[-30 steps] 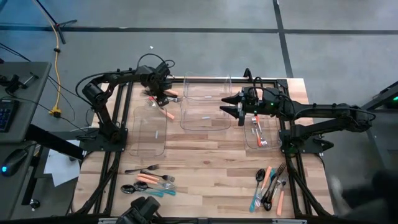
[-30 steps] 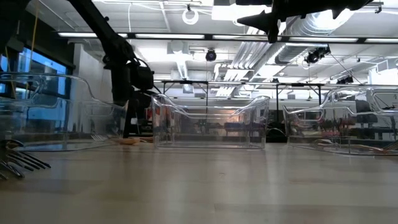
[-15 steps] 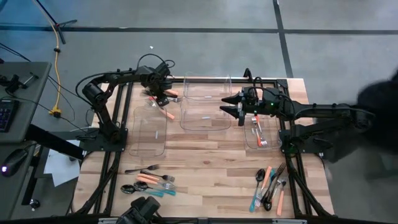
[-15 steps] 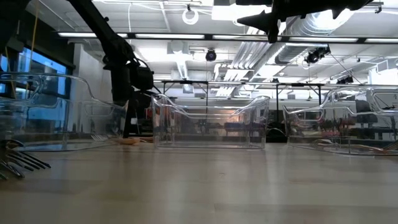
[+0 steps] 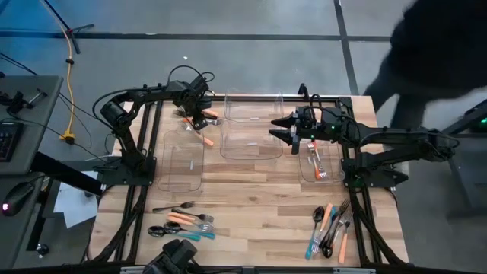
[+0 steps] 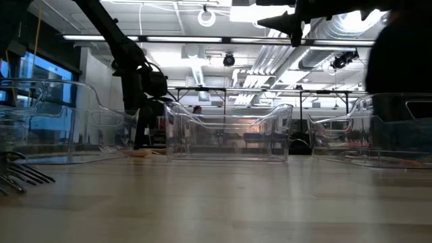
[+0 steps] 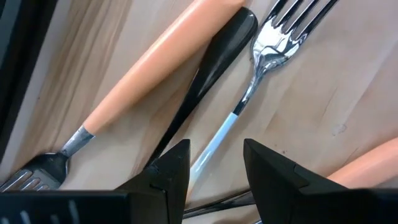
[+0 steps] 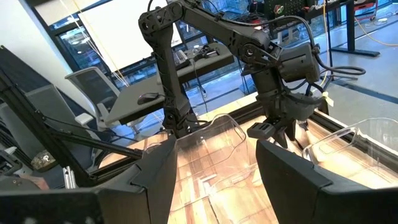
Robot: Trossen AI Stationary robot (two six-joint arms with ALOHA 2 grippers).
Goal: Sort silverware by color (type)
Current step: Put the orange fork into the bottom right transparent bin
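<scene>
1. Left gripper [image 7: 214, 168]: the two dark fingers stand partly apart, nothing gripped between them. Low over the wood at the far left of the table, just off the far end of the left bin.
2. Directly past its fingertips: a slim fork with a pale blue-white handle [image 7: 249, 102], a black-handled utensil [image 7: 211, 74] beside it, and a fork with a thick orange handle [image 7: 140, 78] next over. The black handle lies against the orange one. A second orange handle [image 7: 367, 165] shows at the frame edge.
3. From above, this cluster is orange pieces on the table [image 5: 204, 128] under the left gripper [image 5: 196, 116].
4. Right gripper [image 8: 214, 165]: fingers spread wide, empty. It hangs in the air [image 5: 283, 129] over the right edge of the middle bin.
5. Three clear plastic rectangular bins: left bin [image 5: 185, 179], middle bin [image 5: 251, 148], right bin [image 5: 329, 176]. The right bin holds an orange-handled fork [image 5: 316, 161].
6. Remaining silverware lies in two loose piles at the near edge of the light wooden table [image 5: 259, 205]: near-left pile [image 5: 183, 222] with black, orange and teal pieces, and near-right pile [image 5: 329, 227] with orange, teal and black pieces.
7. No brand, label or writing readable on any utensil or bin.
8. Dark figure of a person [image 5: 434, 53] beyond the far right corner of the table.
</scene>
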